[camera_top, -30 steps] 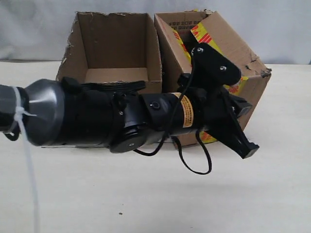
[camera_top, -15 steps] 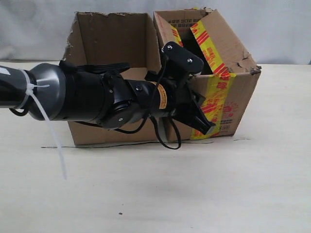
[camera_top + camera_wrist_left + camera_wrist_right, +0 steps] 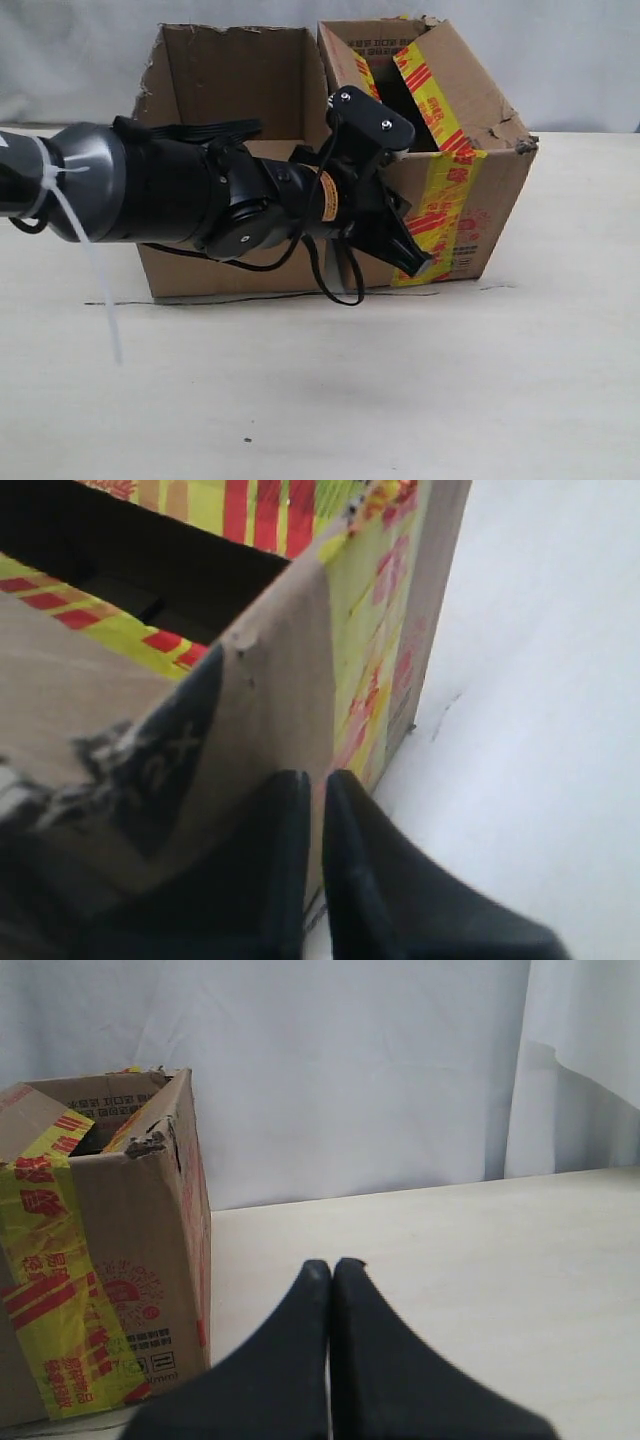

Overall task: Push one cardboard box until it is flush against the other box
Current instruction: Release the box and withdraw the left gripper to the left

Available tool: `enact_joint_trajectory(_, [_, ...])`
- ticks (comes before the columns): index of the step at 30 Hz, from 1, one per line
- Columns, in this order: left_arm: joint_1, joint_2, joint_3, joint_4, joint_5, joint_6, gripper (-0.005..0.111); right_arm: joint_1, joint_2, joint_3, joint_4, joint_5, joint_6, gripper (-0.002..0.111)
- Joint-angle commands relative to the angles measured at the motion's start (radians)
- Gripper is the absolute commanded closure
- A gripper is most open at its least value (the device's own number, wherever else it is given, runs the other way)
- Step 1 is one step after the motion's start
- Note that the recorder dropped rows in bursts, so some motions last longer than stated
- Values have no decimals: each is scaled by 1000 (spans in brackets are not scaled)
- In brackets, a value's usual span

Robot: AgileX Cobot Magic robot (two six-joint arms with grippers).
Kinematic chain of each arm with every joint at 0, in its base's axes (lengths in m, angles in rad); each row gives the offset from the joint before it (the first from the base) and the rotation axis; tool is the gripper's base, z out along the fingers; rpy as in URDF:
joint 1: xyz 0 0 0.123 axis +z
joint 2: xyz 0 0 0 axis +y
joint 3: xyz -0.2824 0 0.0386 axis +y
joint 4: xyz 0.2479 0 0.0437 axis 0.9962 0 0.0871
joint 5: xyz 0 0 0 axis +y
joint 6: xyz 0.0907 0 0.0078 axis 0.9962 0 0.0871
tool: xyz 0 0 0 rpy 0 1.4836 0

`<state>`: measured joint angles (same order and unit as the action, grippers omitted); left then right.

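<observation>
The plain brown cardboard box (image 3: 230,90), open-topped with a ragged rim, stands at the back left; its labels are hidden. The other box (image 3: 480,210), with yellow and red tape, stands upright directly to its right, and their near walls look touching. My left gripper (image 3: 415,262) is shut, reaching across from the left, with its fingertips at the taped box's front face. In the left wrist view the gripper (image 3: 315,778) sits against a corner of the taped box (image 3: 290,660). My right gripper (image 3: 332,1265) is shut and holds nothing, to one side of the taped box (image 3: 100,1260).
The pale table (image 3: 400,400) spreads out in front of the boxes, with a thin dark line (image 3: 200,298) along the plain box's base. A white cloth backdrop (image 3: 560,50) hangs behind. A white zip tie (image 3: 90,270) dangles from the left arm.
The taped box, turned slightly away a second ago, now rests flat beside the plain box. My left gripper has drawn back to the left and slightly downward.
</observation>
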<state>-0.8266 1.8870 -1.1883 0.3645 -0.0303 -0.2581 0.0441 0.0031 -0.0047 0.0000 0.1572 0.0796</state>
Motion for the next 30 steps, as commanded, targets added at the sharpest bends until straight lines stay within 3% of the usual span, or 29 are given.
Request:
enact_joint_trajectory(1, [5, -158, 13, 2, 127, 35, 107, -8, -3, 5, 0, -10, 4, 109])
enact_joint_trajectory(4, [61, -294, 35, 5, 258, 59, 107, -8, -3, 5, 0, -10, 4, 109])
enact_joint_trajectory(7, [156, -441, 119, 17, 259, 47, 107, -8, -3, 5, 0, -10, 4, 109])
enact_joint_trajectory(12, [426, -588, 253, 17, 257, -35, 107, -8, -3, 5, 0, -10, 4, 109])
enact_joint_trajectory(14, [547, -568, 287, 17, 243, -75, 107, -8, -3, 5, 0, -10, 4, 109])
enact_joint_trajectory(17, [669, -474, 303, 13, 179, -88, 107, -8, -3, 5, 0, -10, 4, 109])
enact_joint_trajectory(21, [721, -318, 280, 13, 104, -88, 107, -8, -3, 5, 0, -10, 4, 109])
enact_joint_trajectory(30, [709, -166, 176, -18, 30, -88, 107, -8, -3, 5, 0, -10, 4, 109])
